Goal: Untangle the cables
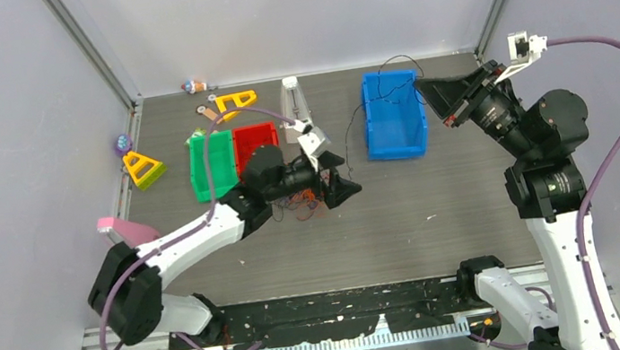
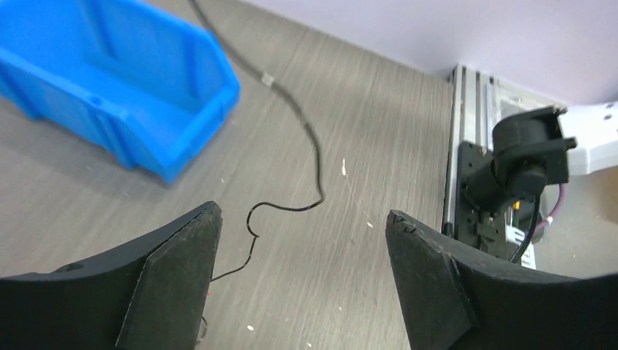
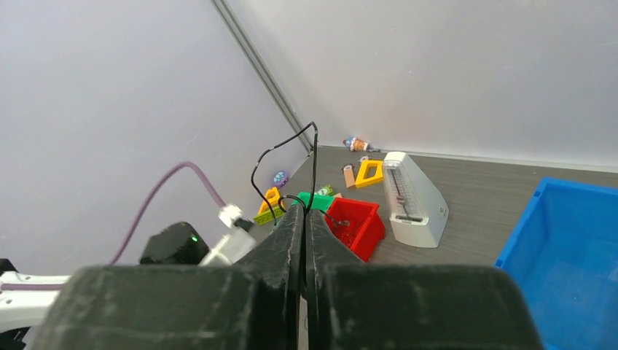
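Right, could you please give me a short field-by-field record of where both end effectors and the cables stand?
left end effector: open, raised near the clump
right end effector: shut on the black cable, raised near the blue bin
black cable: runs from the right end effector across the blue bin towards the clump
clump: orange-red and dark strands lying on the table
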You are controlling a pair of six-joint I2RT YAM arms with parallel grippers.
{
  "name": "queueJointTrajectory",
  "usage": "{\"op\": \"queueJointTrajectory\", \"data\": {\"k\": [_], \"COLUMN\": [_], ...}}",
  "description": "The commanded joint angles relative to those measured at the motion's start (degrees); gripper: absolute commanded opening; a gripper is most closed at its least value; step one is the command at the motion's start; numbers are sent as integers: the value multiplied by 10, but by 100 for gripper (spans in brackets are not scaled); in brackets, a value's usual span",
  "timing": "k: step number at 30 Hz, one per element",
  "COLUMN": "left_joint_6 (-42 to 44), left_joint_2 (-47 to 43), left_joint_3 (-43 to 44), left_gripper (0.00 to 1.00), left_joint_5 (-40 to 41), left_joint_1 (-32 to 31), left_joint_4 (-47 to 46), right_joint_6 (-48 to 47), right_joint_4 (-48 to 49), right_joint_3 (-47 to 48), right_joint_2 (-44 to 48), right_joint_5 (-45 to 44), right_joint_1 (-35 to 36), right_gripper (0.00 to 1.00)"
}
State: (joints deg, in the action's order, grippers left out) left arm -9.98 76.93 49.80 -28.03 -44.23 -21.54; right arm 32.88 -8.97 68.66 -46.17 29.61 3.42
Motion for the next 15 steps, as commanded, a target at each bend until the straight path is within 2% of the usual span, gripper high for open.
{"op": "queueJointTrajectory", "data": {"k": [1,3,6,7,8,10,11,15], "left_joint_6": [2,-4,-9,-18,-22,-30,-34,-54], "left_joint_2": [54,71,96,115,123,131,129,88], "left_joint_3": [20,20,37,54,62,76,82,87], "left_gripper": [81,78,66,48,38,3,0,0], "left_joint_5": [-1,16,27,25,22,14,12,-2], "left_joint_1": [-10,-10,-11,-11,-11,-10,-10,-11], "left_joint_4": [-16,-29,-30,-27,-24,-20,-15,-8], "right_joint_6": [18,20,19,21,22,22,21,5], "right_joint_4": [24,24,23,23,23,24,23,15], "right_joint_3": [33,37,40,39,37,33,31,6], "right_joint_2": [-6,-6,-6,-5,-5,-5,-4,0], "right_joint_5": [10,10,10,9,8,5,3,-25], "right_joint_1": [3,3,3,4,4,3,4,4], "right_gripper": [5,5,5,5,5,5,6,5]}}
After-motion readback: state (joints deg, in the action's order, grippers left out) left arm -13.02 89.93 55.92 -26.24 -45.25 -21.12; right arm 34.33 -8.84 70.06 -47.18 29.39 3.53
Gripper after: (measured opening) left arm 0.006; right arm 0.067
